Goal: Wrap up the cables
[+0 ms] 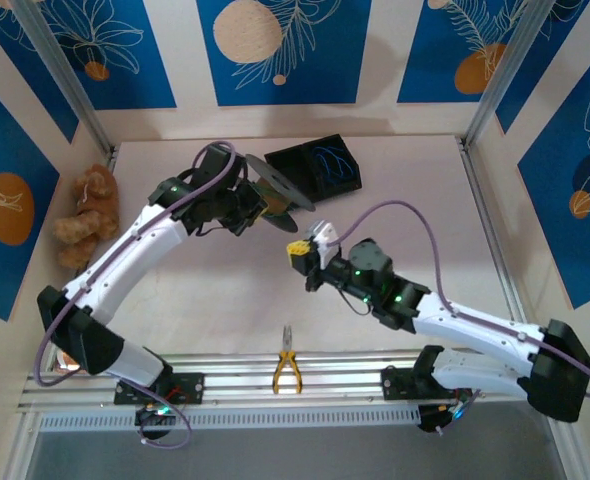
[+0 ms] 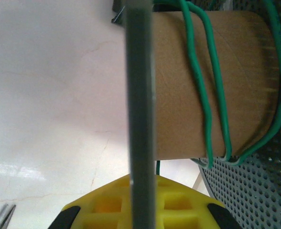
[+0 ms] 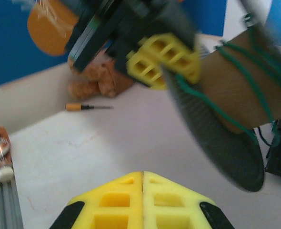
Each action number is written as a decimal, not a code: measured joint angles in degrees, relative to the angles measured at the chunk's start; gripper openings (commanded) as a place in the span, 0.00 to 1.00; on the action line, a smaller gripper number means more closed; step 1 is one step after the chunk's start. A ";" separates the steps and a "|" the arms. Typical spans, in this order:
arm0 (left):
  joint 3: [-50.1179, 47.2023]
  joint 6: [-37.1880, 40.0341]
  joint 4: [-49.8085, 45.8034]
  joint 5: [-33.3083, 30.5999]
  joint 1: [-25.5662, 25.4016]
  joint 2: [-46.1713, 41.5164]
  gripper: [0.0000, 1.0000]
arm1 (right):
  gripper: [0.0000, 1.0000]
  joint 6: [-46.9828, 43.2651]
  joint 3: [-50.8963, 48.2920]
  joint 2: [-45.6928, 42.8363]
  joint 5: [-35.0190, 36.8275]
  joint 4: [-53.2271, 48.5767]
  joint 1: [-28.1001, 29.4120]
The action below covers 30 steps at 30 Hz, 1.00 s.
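We see a robotics lab cell: a pale table [image 1: 225, 300] boxed in by aluminium frame posts [image 1: 70, 85] and wall panels [image 1: 275, 50] printed blue with white leaves and orange discs. Along the near edge runs a slotted aluminium rail [image 1: 235, 385] with the left arm [image 1: 125, 260] and right arm [image 1: 475, 325] bolted to it. Pliers [image 1: 286, 368] lie on it between them.
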 measured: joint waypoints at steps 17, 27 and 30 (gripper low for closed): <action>-6.49 33.55 -1.07 -3.19 2.23 -16.13 0.00 | 0.95 24.28 4.57 -10.60 -15.50 -24.68 -18.10; -10.32 44.70 -10.71 -12.61 2.25 -15.26 0.00 | 0.99 31.54 14.16 -0.50 -14.53 -44.22 -24.76; -10.99 46.16 -11.67 -14.19 2.21 -13.14 0.00 | 0.99 32.15 16.02 1.88 -13.42 -47.80 -25.62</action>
